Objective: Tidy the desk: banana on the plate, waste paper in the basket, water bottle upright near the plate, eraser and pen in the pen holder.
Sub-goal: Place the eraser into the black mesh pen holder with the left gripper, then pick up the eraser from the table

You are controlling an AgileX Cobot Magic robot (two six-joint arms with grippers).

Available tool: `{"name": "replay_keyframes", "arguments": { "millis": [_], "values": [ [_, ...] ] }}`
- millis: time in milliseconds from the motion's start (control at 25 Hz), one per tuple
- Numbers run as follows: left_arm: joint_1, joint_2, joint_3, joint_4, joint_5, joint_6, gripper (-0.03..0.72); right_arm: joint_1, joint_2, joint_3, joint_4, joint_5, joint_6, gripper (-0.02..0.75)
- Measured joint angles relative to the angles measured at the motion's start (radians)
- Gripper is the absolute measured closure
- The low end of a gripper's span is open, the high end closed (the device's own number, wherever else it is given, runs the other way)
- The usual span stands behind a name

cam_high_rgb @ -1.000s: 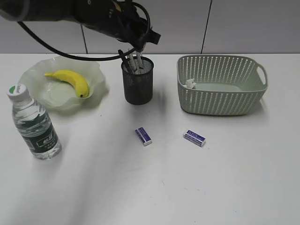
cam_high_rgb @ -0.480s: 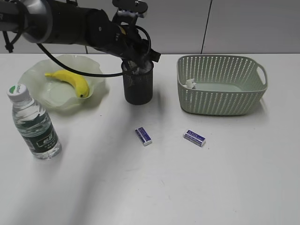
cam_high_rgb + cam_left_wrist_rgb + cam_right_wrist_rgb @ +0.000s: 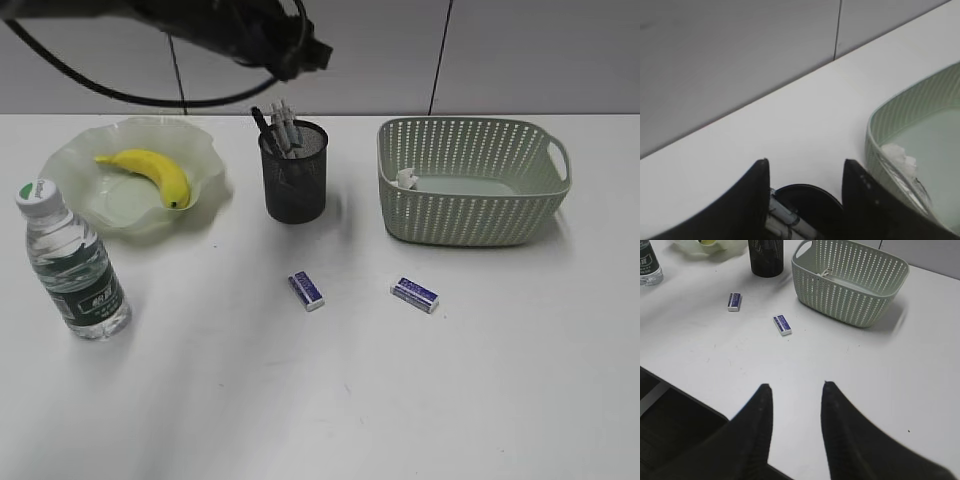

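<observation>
My left gripper [image 3: 805, 162] is open and empty, hanging above the black mesh pen holder [image 3: 295, 185], which holds several pens [image 3: 284, 130]. The left arm's end [image 3: 300, 55] is at the top of the exterior view. Two blue-and-white erasers [image 3: 307, 290] [image 3: 414, 294] lie on the desk [image 3: 400, 400]. The banana [image 3: 150, 172] lies in the plate [image 3: 205, 150]. The water bottle [image 3: 75, 265] stands upright in front of the plate. The waste paper [image 3: 405, 178] lies in the basket [image 3: 470, 210]. My right gripper [image 3: 796, 386] is open and empty over the desk's near edge.
In the right wrist view the erasers [image 3: 734, 301] [image 3: 782, 324] lie ahead to the left, with the basket [image 3: 850, 285] and pen holder [image 3: 766, 257] beyond. The desk's front edge [image 3: 670, 385] runs at the lower left. A grey wall stands behind the desk.
The left gripper dipped to the pen holder's rim half a second ago and has since risen clear of it. The pens stay in the holder. Nothing else moved.
</observation>
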Motion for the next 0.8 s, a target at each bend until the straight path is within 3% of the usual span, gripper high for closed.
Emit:
{"name": "replay_keyframes", "arguments": {
  "millis": [520,640,800],
  "values": [
    [0.000,-0.477,0.000,0.007,0.772,0.000,0.346,0.000,0.000,0.000,0.000,0.000,0.000,0.461],
    [0.000,-0.586,0.023,0.014,0.879,-0.008,0.346,0.000,0.000,0.000,0.000,0.000,0.000,0.461],
    [0.000,-0.781,0.167,0.015,0.921,-0.041,0.346,0.000,0.000,0.000,0.000,0.000,0.000,0.461]
  ]
}}
